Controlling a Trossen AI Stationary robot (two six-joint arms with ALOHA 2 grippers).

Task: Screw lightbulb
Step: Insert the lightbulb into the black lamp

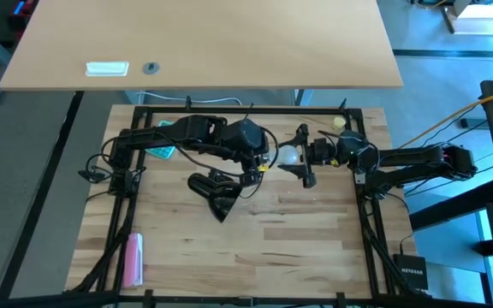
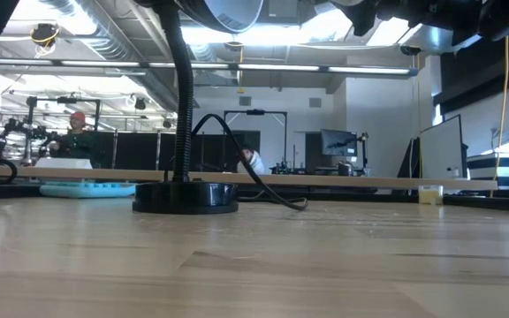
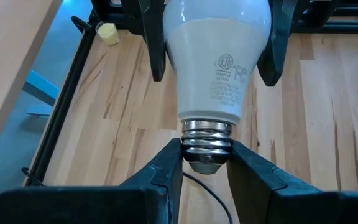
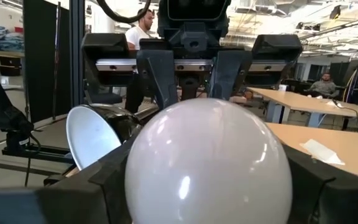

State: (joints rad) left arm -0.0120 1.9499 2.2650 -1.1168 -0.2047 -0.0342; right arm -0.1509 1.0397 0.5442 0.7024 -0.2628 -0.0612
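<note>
Here, centre of the overhead frame, my left gripper (image 3: 207, 163) clamped on the lightbulb's (image 3: 216, 56) screw base, my right gripper (image 1: 304, 156) around its globe.

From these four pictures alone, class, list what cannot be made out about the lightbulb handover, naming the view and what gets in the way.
- Lamp socket: the high view shows only the outside of the lamp; in the low view the picture's top edge cuts off its shade.
- Lightbulb top: cut off by the left wrist view's upper edge.
- Print on the lightbulb: too small to read.
- Left tool and right tool: above the low view's frame.
</note>
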